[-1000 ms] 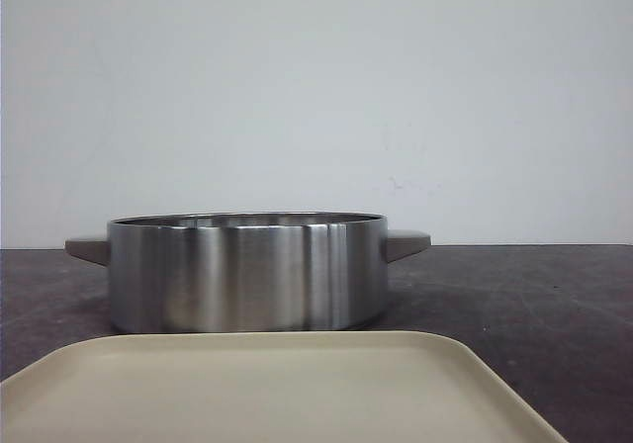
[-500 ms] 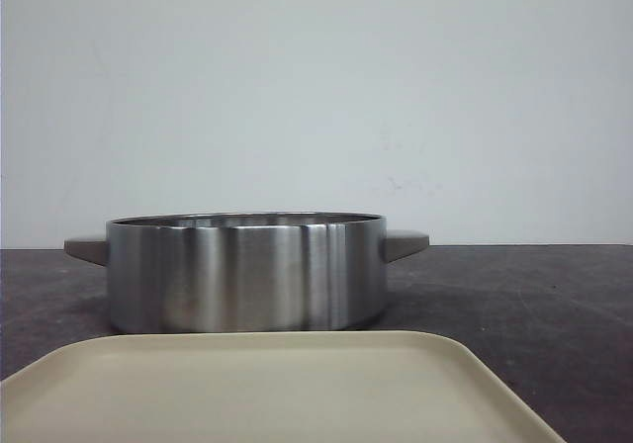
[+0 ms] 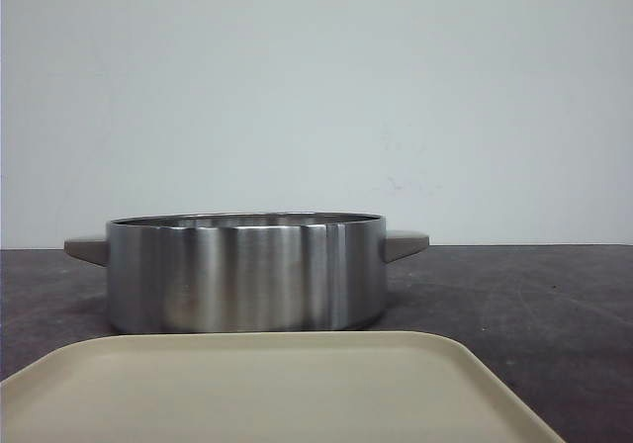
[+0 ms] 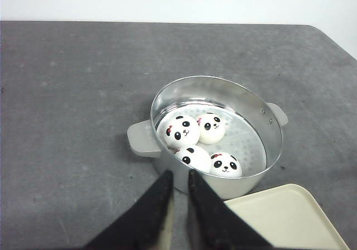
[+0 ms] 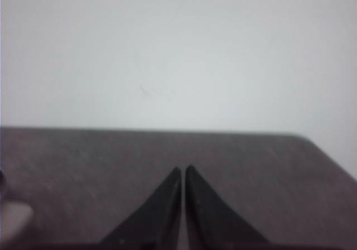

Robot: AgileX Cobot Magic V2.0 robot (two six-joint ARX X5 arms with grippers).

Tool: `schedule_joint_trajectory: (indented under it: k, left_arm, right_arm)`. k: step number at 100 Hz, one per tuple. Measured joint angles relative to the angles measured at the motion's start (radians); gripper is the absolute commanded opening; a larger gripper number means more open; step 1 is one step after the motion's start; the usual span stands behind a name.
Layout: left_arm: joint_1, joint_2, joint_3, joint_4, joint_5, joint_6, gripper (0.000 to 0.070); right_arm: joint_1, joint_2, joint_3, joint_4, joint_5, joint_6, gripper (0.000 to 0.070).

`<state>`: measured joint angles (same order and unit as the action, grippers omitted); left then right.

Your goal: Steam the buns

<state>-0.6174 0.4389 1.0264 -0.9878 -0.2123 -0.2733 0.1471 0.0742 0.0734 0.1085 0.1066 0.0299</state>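
**A:** so where are the buns (image 4: 202, 143) sitting right now?

**B:** all four are inside the steel steamer pot (image 4: 262, 118), down on its perforated floor. They're bunched toward the side of the pot nearest the left gripper (image 4: 178, 178), two closer to it and two a bit further in, panda faces up. The closest pair looks like it's touching; the other two are snug beside each other.

**A:** and the grippers, holding anything?

**B:** nope. The left gripper hovers just outside the pot wall, tips pointing at it, near the pot handle (image 4: 141, 139) on its side. Its fingers are nearly together with only a thin slit between them and nothing in there. The right gripper (image 5: 183, 172) is pinched closed too, empty, tips aimed over bare dark table (image 5: 251, 160) toward a pale wall (image 5: 178, 49).

**A:** anything else around?

**B:** a beige tray (image 4: 290, 216) lies just beside the pot, off to one side of the left gripper. From the front view the tray (image 3: 267, 384) is in front of the pot (image 3: 247, 273), and the pot wall hides the buns completely.
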Motion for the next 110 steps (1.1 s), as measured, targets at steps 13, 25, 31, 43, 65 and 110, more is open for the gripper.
schedule_joint_trajectory:
  k: [13, 25, 31, 43, 65, 110]
  left_arm:
    - [0.000, 0.000, 0.000, 0.000, 0.000, 0.000, 0.0000]
    - [0.000, -0.001, 0.000, 0.001, 0.000, 0.000, 0.0000]
    - [0.000, -0.001, 0.000, 0.001, 0.000, 0.000, 0.0000]
    - [0.000, -0.001, 0.000, 0.001, 0.000, 0.000, 0.0000]
    - [0.000, -0.001, 0.000, 0.001, 0.000, 0.000, 0.0000]
    - [0.000, -0.001, 0.000, 0.001, 0.000, 0.000, 0.0000]
  right_arm:
    - [-0.019, -0.069, -0.060, -0.055, -0.003, 0.021, 0.0007]
    - [-0.024, -0.071, -0.060, -0.146, -0.023, 0.030, 0.0007]
    - [-0.025, -0.071, -0.060, -0.189, -0.043, 0.031, 0.0007]
    - [-0.026, -0.071, -0.060, -0.247, -0.068, 0.031, 0.0007]
    - [-0.032, -0.071, -0.059, -0.277, -0.081, 0.031, 0.0007]
    - [-0.049, -0.071, -0.059, -0.274, -0.081, 0.030, 0.0007]
